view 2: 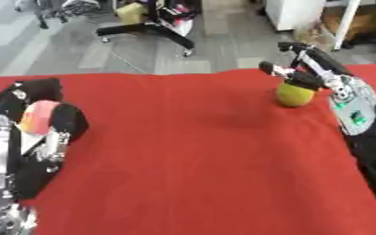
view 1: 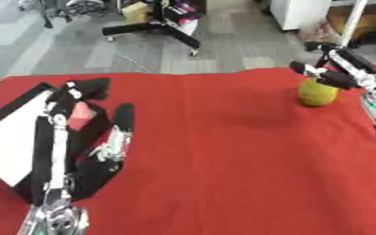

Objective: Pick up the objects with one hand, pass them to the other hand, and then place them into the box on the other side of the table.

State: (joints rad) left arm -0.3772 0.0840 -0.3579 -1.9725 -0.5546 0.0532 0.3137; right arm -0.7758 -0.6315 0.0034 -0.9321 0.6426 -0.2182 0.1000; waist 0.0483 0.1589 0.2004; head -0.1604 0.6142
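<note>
Left eye view: the left hand (view 1: 83,133) stands upright at the table's left, fingers curled round a pink object (view 1: 81,114), beside the white box (view 1: 14,137).

Right eye view: the right hand (view 2: 303,75) reaches in from the right, fingers spread over a yellow-green fruit (view 2: 294,95) on the red cloth (view 2: 191,151).

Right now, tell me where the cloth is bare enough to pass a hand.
The wide middle of the red cloth is bare, from the left hand across to the yellow-green fruit. Crowded: the left edge, where that hand holds a pink thing by the box, and the far right, where the right hand hangs over the fruit.
</note>
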